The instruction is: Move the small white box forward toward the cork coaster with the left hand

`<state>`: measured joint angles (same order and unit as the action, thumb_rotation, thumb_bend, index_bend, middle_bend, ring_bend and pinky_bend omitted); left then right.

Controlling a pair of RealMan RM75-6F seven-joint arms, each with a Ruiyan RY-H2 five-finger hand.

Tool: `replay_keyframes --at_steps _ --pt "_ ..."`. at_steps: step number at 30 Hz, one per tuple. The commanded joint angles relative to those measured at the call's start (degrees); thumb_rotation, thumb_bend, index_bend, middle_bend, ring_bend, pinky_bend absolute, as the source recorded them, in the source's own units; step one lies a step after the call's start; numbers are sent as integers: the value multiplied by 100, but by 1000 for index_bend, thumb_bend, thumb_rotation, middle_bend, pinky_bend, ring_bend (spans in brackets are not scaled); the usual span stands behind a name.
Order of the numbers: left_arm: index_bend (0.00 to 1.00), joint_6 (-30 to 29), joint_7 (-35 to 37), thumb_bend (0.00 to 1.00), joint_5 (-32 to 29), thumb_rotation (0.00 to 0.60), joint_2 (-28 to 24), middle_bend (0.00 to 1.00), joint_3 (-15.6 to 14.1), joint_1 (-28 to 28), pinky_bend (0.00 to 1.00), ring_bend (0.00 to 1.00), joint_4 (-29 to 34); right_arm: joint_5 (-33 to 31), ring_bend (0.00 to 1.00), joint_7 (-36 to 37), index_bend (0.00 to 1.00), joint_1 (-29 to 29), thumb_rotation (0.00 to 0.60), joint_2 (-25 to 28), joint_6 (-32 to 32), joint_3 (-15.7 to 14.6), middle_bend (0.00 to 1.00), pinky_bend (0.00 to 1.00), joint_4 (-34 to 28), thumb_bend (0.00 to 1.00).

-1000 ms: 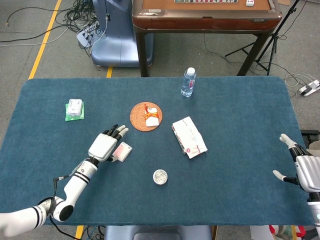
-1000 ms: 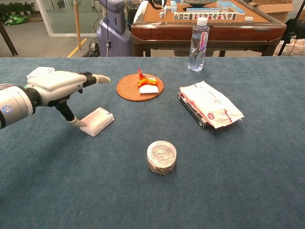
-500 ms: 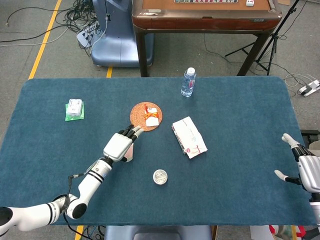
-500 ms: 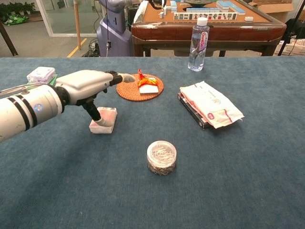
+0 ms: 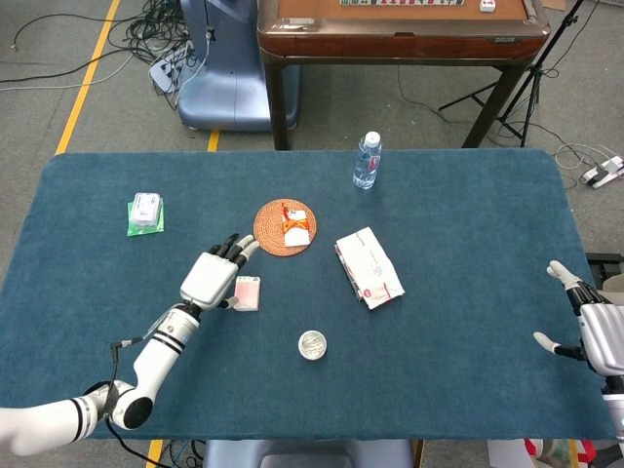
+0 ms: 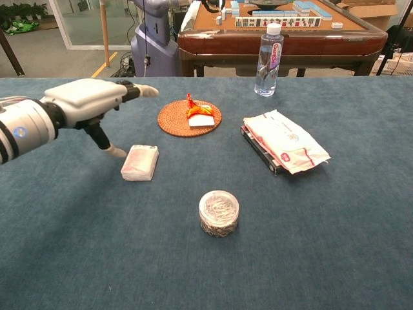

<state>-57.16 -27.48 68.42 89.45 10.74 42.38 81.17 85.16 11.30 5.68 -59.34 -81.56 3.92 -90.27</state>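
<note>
Left arm reaches in from the lower left, forearm angled up and inward. Left hand is held palm down above the table, fingers extended and apart, thumb pointing downward, nothing held. Right hand sits at the far right edge, fingers spread, empty.

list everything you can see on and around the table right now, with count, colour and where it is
small white box: 1, white-pink, left of centre, flat on the cloth
cork coaster: 1, brown, beyond the box
packet: 1, white with orange-red wrap, on the coaster
water bottle: 1, clear, far edge, upright
tissue pack: 1, white, right of the coaster
round tin: 1, clear, near centre
small item on green pad: 1, white, far left
table: 1, dark blue cloth
wooden table: 1, brown, behind
left hand: 1, white, above and beside the box, fingers spread
right hand: 1, right edge, open
</note>
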Motion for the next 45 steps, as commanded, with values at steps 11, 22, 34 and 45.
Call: replay_keyframes --at_steps 11,22,34,45 --pt "0 320 311 0 -221 600 283 0 53 215 239 0 -714 -81 224 116 36 -25 600 30 -14 32 197 463 31 0" --pt "0 478 345 0 -232 600 535 0 76 445 239 0 -1174 -106 224 279 36 -38 600 50 -10 49 197 463 93 0" --pt "0 497 277 0 -281 600 665 0 72 564 239 0 -1104 -119 224 325 36 -23 600 57 35 54 197 463 118 0" --pt "0 473 40 0 -366 600 893 0 98 726 239 0 -862 -104 224 394 36 -46 600 74 -6 57 197 463 141 0"
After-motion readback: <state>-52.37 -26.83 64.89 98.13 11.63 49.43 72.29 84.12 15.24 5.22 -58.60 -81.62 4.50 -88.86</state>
